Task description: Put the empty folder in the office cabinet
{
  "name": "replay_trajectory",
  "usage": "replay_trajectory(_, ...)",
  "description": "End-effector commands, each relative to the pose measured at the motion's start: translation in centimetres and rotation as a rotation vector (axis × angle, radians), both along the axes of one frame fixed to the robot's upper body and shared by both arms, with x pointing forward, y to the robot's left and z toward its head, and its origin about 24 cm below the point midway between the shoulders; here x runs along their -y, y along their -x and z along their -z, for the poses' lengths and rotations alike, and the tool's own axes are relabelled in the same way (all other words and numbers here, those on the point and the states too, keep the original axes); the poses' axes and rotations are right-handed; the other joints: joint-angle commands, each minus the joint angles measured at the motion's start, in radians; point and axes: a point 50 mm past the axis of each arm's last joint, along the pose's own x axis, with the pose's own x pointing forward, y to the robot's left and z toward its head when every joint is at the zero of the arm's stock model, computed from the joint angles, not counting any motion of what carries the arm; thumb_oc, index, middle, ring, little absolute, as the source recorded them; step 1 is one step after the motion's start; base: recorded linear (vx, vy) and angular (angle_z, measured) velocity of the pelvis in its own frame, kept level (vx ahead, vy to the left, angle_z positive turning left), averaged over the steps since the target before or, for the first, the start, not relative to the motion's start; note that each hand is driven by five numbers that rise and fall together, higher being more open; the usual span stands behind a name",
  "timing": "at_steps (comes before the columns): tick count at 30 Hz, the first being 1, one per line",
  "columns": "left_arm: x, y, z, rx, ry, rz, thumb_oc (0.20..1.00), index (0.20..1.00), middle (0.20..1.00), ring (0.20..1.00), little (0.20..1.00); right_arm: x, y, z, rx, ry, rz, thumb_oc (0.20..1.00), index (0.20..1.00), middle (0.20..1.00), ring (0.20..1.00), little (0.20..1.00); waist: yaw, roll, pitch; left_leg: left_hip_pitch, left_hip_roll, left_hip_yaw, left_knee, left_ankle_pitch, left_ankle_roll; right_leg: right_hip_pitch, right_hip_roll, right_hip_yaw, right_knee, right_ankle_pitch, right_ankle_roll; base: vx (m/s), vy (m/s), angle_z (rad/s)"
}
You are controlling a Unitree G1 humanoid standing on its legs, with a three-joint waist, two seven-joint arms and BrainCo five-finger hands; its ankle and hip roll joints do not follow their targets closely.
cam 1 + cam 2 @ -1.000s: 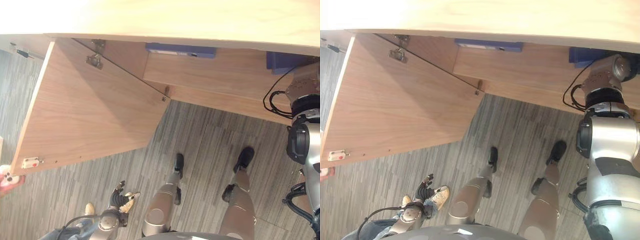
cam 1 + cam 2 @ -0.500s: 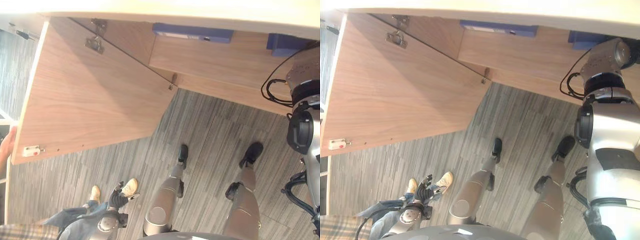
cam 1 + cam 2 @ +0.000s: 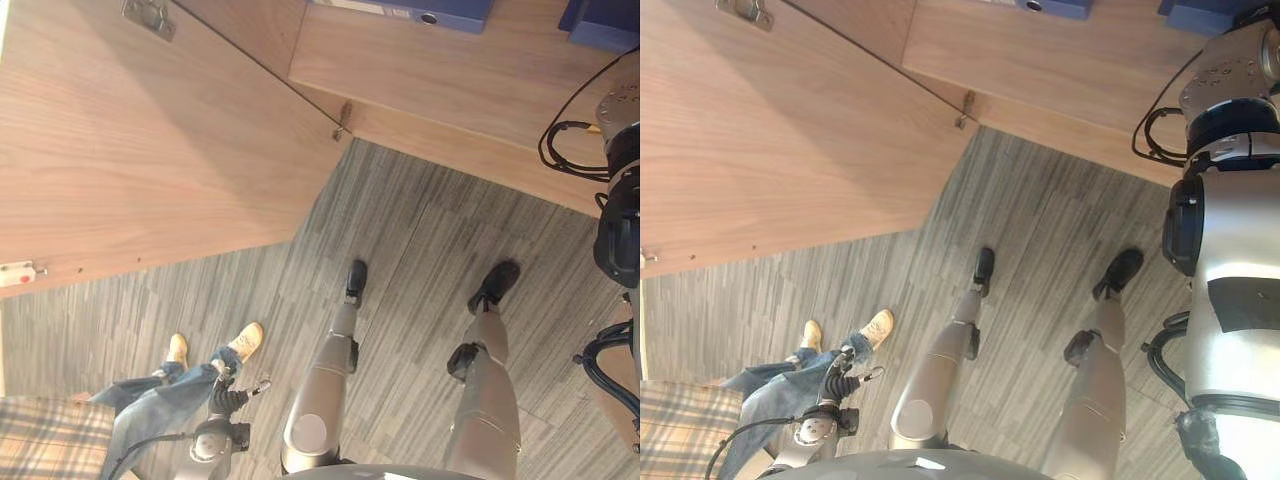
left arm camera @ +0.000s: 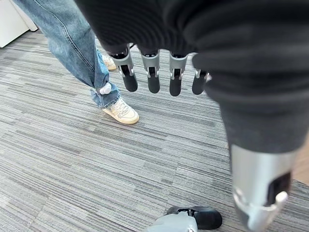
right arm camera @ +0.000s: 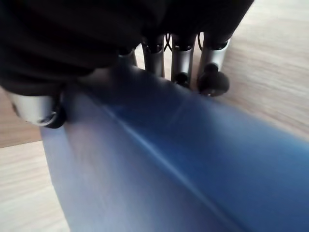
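Note:
A blue folder point(image 5: 159, 159) sits in my right hand point(image 5: 182, 60), fingers on one face and thumb point(image 5: 41, 108) on the other, against pale wood. In the eye views its blue corner point(image 3: 605, 18) shows at the top right inside the wooden cabinet point(image 3: 430, 75), above my right arm. A second blue folder point(image 3: 420, 12) lies flat on the shelf further left. My left hand point(image 3: 228, 398) hangs low near the floor, fingers point(image 4: 152, 72) straight and holding nothing.
The cabinet door point(image 3: 150, 150) stands swung open on the left. A person in jeans point(image 3: 160, 395) and tan shoes point(image 3: 245, 340) stands on the grey carpet right beside my left hand. Plaid cloth point(image 3: 45, 440) shows at the lower left corner.
The camera has shifted, so the cabinet sits higher in view. The person still stands close to my left hand. My right arm stays at the shelf.

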Motion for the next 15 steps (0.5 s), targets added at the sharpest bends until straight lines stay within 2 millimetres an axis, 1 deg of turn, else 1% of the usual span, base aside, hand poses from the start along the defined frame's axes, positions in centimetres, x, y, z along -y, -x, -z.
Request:
replay_trajectory(1,-2.7,-0.6,-0.3,-0.018,-0.083,-0.009,1.0,1.0,1.0,1.0,1.0,1.5,1.4,-3.0,0.016,0.189,0.046,0.2,0.2,0.2,0.2,0.2,0.089,0.035,-0.018,0.12,0.09,-0.017,-0.009,-0.088,-0.017,-0.07,-0.017,0.118,0.192,-0.217,0.128,0.1,-0.013,0.04)
replay_trajectory(2,-2.7,-0.6,-0.3,-0.018,-0.083,-0.009,1.0,1.0,1.0,1.0,1.0,1.5,1.4,-3.0,0.016,0.189,0.046,0.2,0.2,0.2,0.2,0.2,0.089,0.035,-0.018,0.12,0.09,-0.017,-0.009,-0.088,-0.017,-0.07,-0.017,0.118,0.192,-0.217,0.128,0.09,0.001,0.01)
replay_trajectory(3,-2.9,-0.5,-0.2,-0.033,-0.085,-0.016,1.0,1.0,1.0,1.0,1.0,1.2,1.2,-3.0,0.011,0.201,0.036,0.2,0.2,0.2,0.2,0.2,0.091,0.035,-0.021,0.12,0.092,-0.016,-0.009,-0.087,-0.018,-0.076,-0.016,0.118,0.201,-0.22,0.128,0.0,-0.005,-0.04)
replay_trajectory(4,-3.2,-0.6,-0.2,-0.034,-0.091,-0.036,1.0,1.0,1.0,1.0,1.0,0.5,0.8,-2.9,0.008,0.215,0.012,0.2,0.2,0.2,0.2,0.2,0.09,0.034,-0.023,0.117,0.093,-0.016,-0.009,-0.084,-0.018,-0.09,-0.017,0.118,0.215,-0.216,0.124,0.0,-0.005,-0.04)
replay_trajectory(5,-3.2,-0.6,-0.2,-0.034,-0.091,-0.036,1.0,1.0,1.0,1.0,1.0,0.5,0.8,-2.9,0.008,0.215,0.012,0.2,0.2,0.2,0.2,0.2,0.09,0.034,-0.023,0.117,0.093,-0.016,-0.009,-0.084,-0.018,-0.09,-0.017,0.118,0.215,-0.216,0.124,-0.06,-0.013,-0.03)
replay_trajectory(6,-3.3,-0.7,-0.2,-0.036,-0.096,-0.043,1.0,1.0,1.0,1.0,1.0,0.0,0.5,-2.9,0.008,0.23,-0.006,0.2,0.2,0.2,0.2,0.2,0.088,0.033,-0.019,0.112,0.091,-0.012,-0.009,-0.071,-0.018,-0.097,-0.018,0.11,0.218,-0.199,0.113,-0.06,-0.017,0.01)
replay_trajectory(7,-3.4,-0.8,-0.2,-0.033,-0.1,-0.05,1.0,1.0,1.0,1.0,1.0,-0.4,0.4,-2.9,0.009,0.244,-0.017,0.46,0.46,0.46,0.46,0.46,0.086,0.031,-0.019,0.112,0.091,-0.012,-0.009,-0.07,-0.018,-0.1,-0.017,0.11,0.222,-0.197,0.112,-0.06,-0.023,0.0)
replay_trajectory(8,-3.5,-0.8,-0.1,-0.039,-0.103,-0.061,1.0,1.0,1.0,1.0,1.0,-0.8,0.1,-2.8,0.002,0.259,-0.029,1.0,1.0,1.0,1.0,1.0,0.086,0.029,-0.019,0.114,0.093,-0.01,-0.009,-0.07,-0.019,-0.098,-0.016,0.109,0.223,-0.197,0.112,0.0,0.0,0.0)
replay_trajectory(9,-3.5,-0.8,-0.1,-0.039,-0.103,-0.061,1.0,1.0,1.0,1.0,1.0,-0.8,0.1,-2.8,0.002,0.259,-0.029,1.0,1.0,1.0,1.0,1.0,0.086,0.029,-0.019,0.114,0.093,-0.01,-0.009,-0.07,-0.019,-0.098,-0.016,0.109,0.223,-0.197,0.112,0.0,0.0,0.0)
replay_trajectory(10,-3.7,-0.8,-0.1,-0.044,-0.111,-0.072,1.0,1.0,1.0,1.0,1.0,-1.6,-0.3,-2.6,-0.006,0.273,-0.059,1.0,1.0,1.0,1.0,1.0,0.084,0.025,-0.02,0.117,0.095,-0.007,-0.009,-0.07,-0.019,-0.1,-0.014,0.109,0.225,-0.197,0.109,0.0,0.0,0.0)
replay_trajectory(13,-3.8,-0.8,0.0,-0.054,-0.119,-0.085,1.0,1.0,1.0,1.0,1.0,-2.7,-0.9,-2.1,-0.041,0.31,-0.098,1.0,1.0,1.0,1.0,1.0,0.076,0.018,-0.02,0.127,0.091,0.001,-0.009,-0.072,-0.018,-0.095,-0.01,0.113,0.216,-0.189,0.107,-0.01,0.003,-0.01)
replay_trajectory(14,-3.8,-0.8,0.0,-0.054,-0.119,-0.085,1.0,1.0,1.0,1.0,1.0,-2.7,-0.9,-2.1,-0.041,0.31,-0.098,1.0,1.0,1.0,1.0,1.0,0.076,0.018,-0.02,0.127,0.091,0.001,-0.009,-0.072,-0.018,-0.095,-0.01,0.113,0.216,-0.189,0.107,0.0,0.0,0.0)
replay_trajectory(15,-4.0,-0.8,0.1,-0.065,-0.132,-0.085,1.0,1.0,1.0,1.0,1.0,-3.4,-1.3,-1.8,-0.046,0.311,-0.126,1.0,1.0,1.0,1.0,1.0,0.073,0.015,-0.019,0.134,0.087,0.005,-0.009,-0.074,-0.017,-0.089,-0.009,0.112,0.209,-0.184,0.108,0.0,0.0,0.0)
